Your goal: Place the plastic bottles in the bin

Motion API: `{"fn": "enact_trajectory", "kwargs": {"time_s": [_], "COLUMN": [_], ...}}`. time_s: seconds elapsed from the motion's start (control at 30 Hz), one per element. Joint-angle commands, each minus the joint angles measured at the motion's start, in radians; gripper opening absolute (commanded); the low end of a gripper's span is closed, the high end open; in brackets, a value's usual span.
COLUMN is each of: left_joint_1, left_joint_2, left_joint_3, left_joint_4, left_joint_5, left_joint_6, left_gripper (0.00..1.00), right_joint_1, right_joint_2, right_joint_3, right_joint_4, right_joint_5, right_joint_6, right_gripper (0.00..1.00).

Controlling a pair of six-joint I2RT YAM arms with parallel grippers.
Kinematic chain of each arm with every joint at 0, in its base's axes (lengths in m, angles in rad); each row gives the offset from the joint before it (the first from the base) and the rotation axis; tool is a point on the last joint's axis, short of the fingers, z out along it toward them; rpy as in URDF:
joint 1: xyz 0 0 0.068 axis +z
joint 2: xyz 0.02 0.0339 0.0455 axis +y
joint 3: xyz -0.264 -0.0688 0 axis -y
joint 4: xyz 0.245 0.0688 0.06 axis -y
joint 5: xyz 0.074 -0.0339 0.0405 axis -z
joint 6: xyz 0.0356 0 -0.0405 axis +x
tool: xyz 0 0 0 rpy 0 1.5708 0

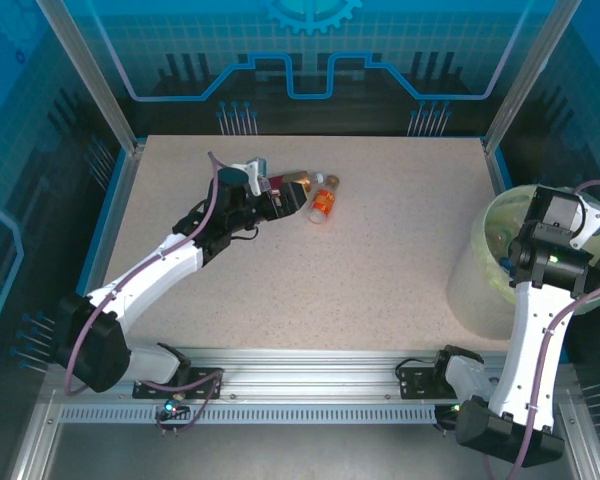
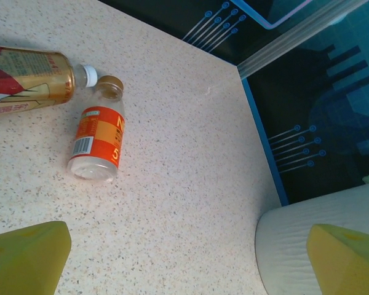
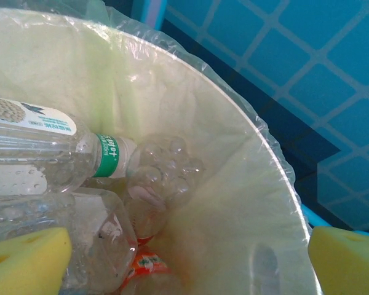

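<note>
Overhead, can see orange bottle (image 1: pixel 323 205) and brown bottle (image 1: pixel 295 182) lying side by side near the middle of the table's (image 1: pixel 400 260) far half, left gripper (image 1: pixel 268 185) right at the brown one; bin (image 1: pixel 475 285) at the right edge, right arm (image 1: pixel 535 320) bent over its rim. Next, left wrist: pads (image 2: pixel 24 258) spread wide, nothing between them, both bottles lying ahead on the surface, caps close together. Lastly, right wrist: right gripper (image 3: pixel 184 270) gaping wide and empty above the bin, green-label bottle (image 3: pixel 49 147) and other clear ones lying inside the bag (image 3: pixel 190 67).
</note>
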Motion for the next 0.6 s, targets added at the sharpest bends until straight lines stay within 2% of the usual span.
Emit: {"fn": "enact_trajectory", "kwargs": {"time_s": [0.0, 0.23, 0.4, 0.5, 0.57], "left_joint_1": [0.015, 0.034, 0.050, 0.067, 0.078], "left_joint_2": [-0.014, 0.003, 0.007, 0.024, 0.048], "left_joint_3": [-0.027, -0.014, -0.031, -0.036, -0.017], "left_joint_4": [0.026, -0.006, -0.013, -0.019, -0.048], "left_joint_5": [-0.034, -0.038, -0.082, -0.076, -0.055], "left_joint_6": [-0.038, -0.047, -0.091, -0.121, -0.125], "left_gripper": [0.99, 0.99, 0.99, 0.99, 0.99], "right_joint_1": [0.004, 0.053, 0.093, 0.139, 0.186], "right_joint_2": [-0.011, -0.029, -0.093, -0.127, -0.143], "right_joint_3": [0.018, 0.032, 0.022, 0.021, 0.022], "right_joint_4": [0.006, 0.029, 0.072, 0.113, 0.138], "right_joint_5": [-0.057, -0.186, -0.330, -0.438, -0.461], "right_joint_6": [0.008, 0.037, 0.085, 0.118, 0.139], "right_gripper": [1.00, 1.00, 1.00, 1.00, 1.00]}}
